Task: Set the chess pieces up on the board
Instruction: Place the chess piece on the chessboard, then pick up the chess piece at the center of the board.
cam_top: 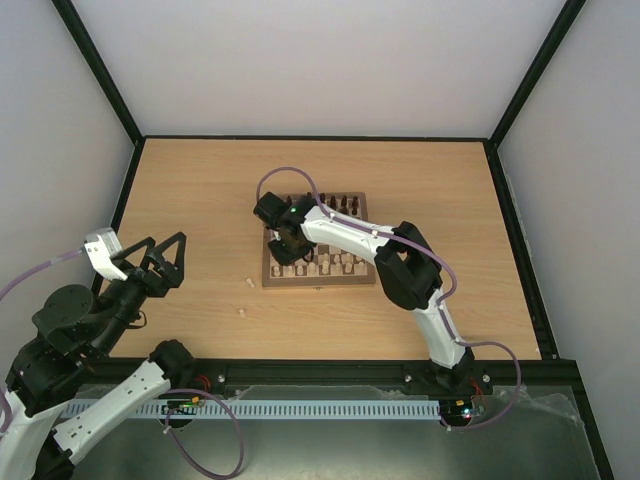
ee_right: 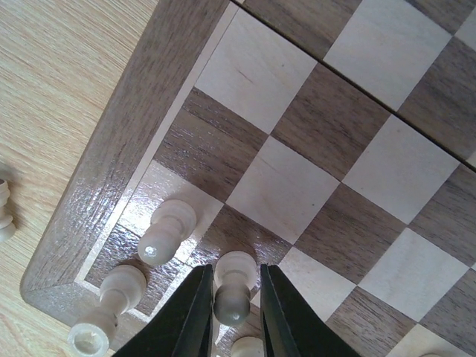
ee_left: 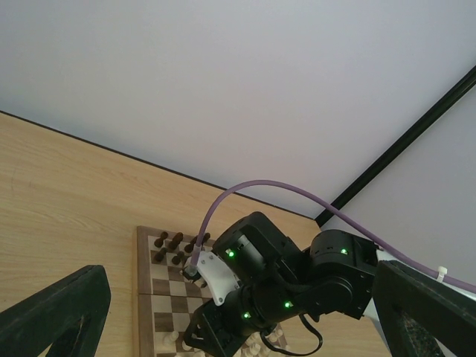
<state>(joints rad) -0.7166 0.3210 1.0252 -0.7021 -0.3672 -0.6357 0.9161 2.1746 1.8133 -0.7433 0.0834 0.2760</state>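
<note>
The board (cam_top: 320, 284) lies mid-table, with dark chess pieces (cam_top: 340, 203) along its far rows and pale ones (cam_top: 330, 265) along its near rows. My right gripper (ee_right: 232, 297) hangs over the board's near left corner. Its fingers straddle a pale pawn (ee_right: 234, 286) that stands upright on a dark square. A thin gap shows beside the pawn's head, so the jaws are narrowly open. Another pale pawn (ee_right: 167, 230) and a corner piece (ee_right: 108, 309) stand just left of it. My left gripper (cam_top: 167, 245) hovers wide open and holds nothing, well left of the board.
Two loose pale pieces (cam_top: 248, 283) (cam_top: 241, 312) lie on the table left of the board's near corner; one (ee_right: 4, 212) shows at the right wrist view's left edge. The right arm (ee_left: 297, 275) stretches across the board. Black frame rails and white walls bound the table.
</note>
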